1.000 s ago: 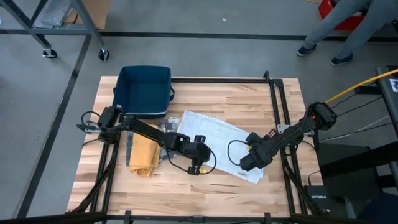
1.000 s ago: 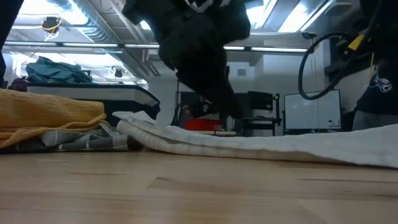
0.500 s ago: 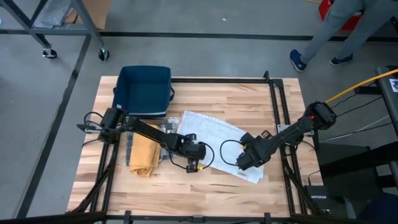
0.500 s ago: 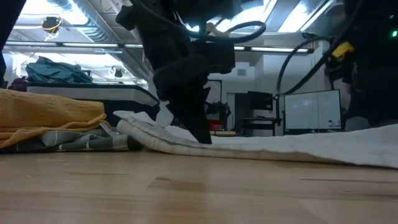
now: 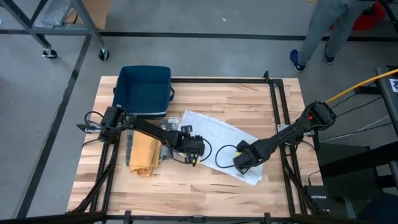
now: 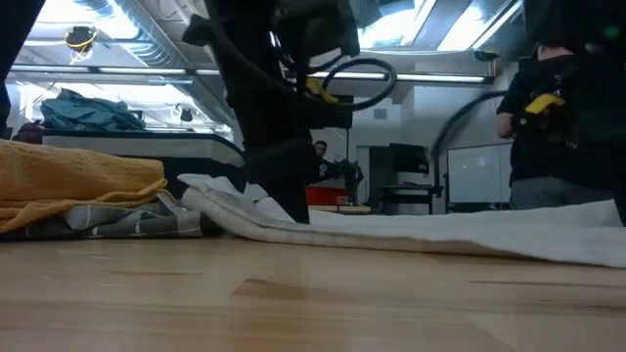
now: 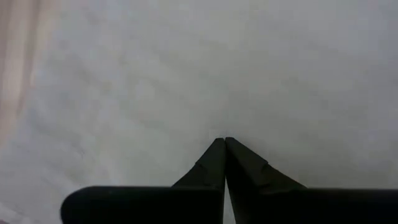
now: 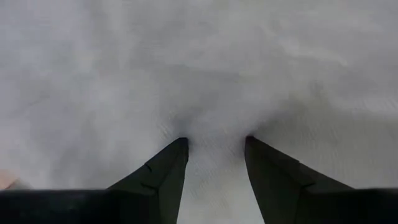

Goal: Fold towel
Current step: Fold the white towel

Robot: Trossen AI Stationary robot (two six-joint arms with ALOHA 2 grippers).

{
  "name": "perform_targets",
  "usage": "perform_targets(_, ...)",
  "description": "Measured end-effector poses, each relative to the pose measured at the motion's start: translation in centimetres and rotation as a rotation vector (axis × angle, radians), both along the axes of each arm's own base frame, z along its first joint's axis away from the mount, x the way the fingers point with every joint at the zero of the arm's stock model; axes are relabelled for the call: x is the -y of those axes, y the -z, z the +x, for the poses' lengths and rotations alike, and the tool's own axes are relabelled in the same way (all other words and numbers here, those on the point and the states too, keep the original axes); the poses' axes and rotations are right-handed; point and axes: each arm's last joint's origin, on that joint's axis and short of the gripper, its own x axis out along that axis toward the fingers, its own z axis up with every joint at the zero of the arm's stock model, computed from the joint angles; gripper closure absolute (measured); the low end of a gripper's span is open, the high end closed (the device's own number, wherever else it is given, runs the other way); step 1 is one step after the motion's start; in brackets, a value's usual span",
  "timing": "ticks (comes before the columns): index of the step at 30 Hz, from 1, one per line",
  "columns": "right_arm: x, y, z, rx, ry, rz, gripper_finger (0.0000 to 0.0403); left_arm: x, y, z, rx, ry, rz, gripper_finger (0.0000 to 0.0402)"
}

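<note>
Two grippers: down on towel
Left gripper: closed over cloth
Right gripper: jaws apart, pressing cloth
Fold: under way

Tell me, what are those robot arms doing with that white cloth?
They're partway through folding the white towel on the wooden table. The left hand has shut over the towel's left part. The right hand presses down on the towel's other end, open. A yellow cloth and a blue bin sit nearby.
</note>
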Motion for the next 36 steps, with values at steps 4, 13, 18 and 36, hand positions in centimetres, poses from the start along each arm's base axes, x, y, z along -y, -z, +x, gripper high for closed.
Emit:
perform_targets(4,-1.1,-0.1,1.8,0.167,-0.004,0.137,0.0233,-1.7,0.0,0.3,0.004,-0.040,0.002,0.0399)
perform_targets(13,-2.7,-0.6,5.1,0.494,-0.003,0.277,0.0233,-5.8,-0.1,0.7,0.001,-0.101,0.019,0.0399)
perform_targets(18,-2.4,-0.8,4.9,0.517,0.015,0.212,0.0233,-6.7,-0.1,0.7,0.012,-0.149,-0.015,0.0401)
perform_targets(36,0.5,0.2,2.8,0.314,0.061,-0.175,0.0233,0.0,-0.8,-0.4,-0.031,0.043,-0.222,0.0401)
